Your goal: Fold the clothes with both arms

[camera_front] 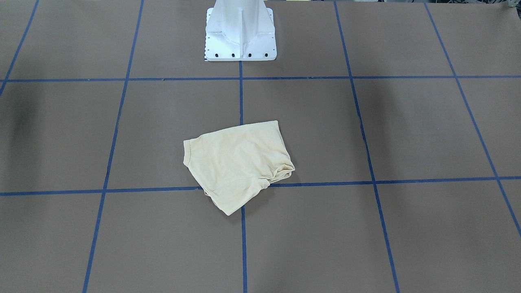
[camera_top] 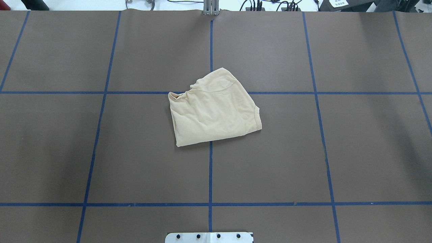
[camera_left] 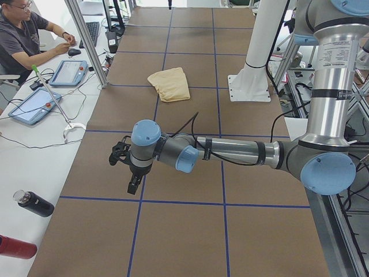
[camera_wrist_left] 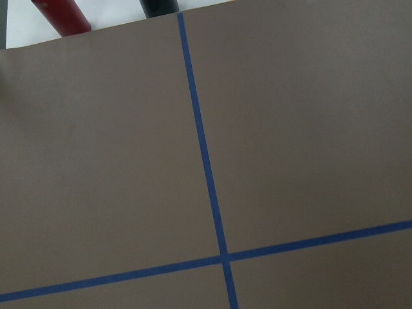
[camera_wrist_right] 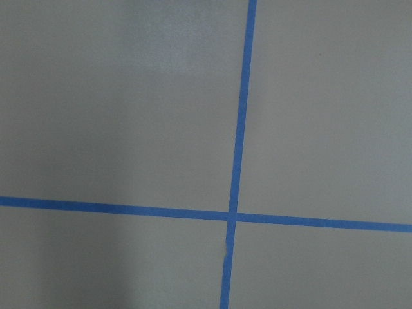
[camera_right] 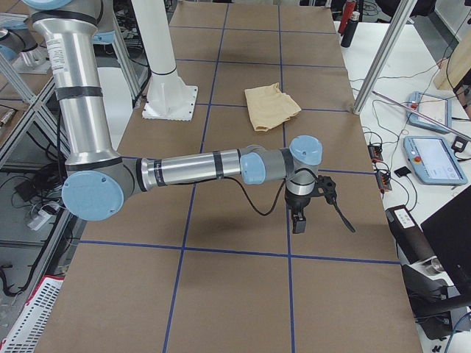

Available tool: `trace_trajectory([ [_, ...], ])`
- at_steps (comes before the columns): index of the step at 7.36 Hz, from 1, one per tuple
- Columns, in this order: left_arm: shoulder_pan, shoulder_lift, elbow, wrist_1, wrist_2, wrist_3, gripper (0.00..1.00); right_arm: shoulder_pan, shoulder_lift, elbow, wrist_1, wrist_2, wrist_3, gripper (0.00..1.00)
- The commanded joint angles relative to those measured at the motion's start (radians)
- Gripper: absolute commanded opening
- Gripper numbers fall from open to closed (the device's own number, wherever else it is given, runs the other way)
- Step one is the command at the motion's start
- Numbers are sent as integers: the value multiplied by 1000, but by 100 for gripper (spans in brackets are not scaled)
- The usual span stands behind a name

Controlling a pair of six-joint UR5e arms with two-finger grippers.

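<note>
Folded shirt mid-worktop, both arms out wide!

The cream shirt (camera_top: pixel 214 108) lies as a soft, rumpled bundle over a blue tape (camera_top: pixel 210 175) crossing, with open brown paper worktop (camera_top: pixel 303 152) all around its edges. The left end effector (camera_left: pixel 132 186) hangs over one end and the right end effector (camera_right: pixel 298 220) over the other, both well apart from the cloth. Spread or pressed together? Can't tell for either.

Bright, even overhead light; sharp focus
Soft broad shadows on the table (camera_front: pixel 24 118) toward both ends; thin dark edge under the shirt (camera_top: pixel 212 111); paler washed patch atop the right wrist view
</note>
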State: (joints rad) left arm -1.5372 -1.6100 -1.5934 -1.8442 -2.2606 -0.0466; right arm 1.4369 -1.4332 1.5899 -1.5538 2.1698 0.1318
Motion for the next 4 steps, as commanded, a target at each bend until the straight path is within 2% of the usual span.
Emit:
trace_trajectory([
  [1, 5, -5, -46, 208, 7, 80, 100, 0, -19, -2, -2, 1, 3, 100],
  [2, 6, 4, -84, 293, 13, 138, 100, 0, -19, -7, -8, 11, 3, 100],
  [4, 6, -5, -73, 442, 13, 233, 100, 0, -33, -5, -9, 24, 3, 100],
])
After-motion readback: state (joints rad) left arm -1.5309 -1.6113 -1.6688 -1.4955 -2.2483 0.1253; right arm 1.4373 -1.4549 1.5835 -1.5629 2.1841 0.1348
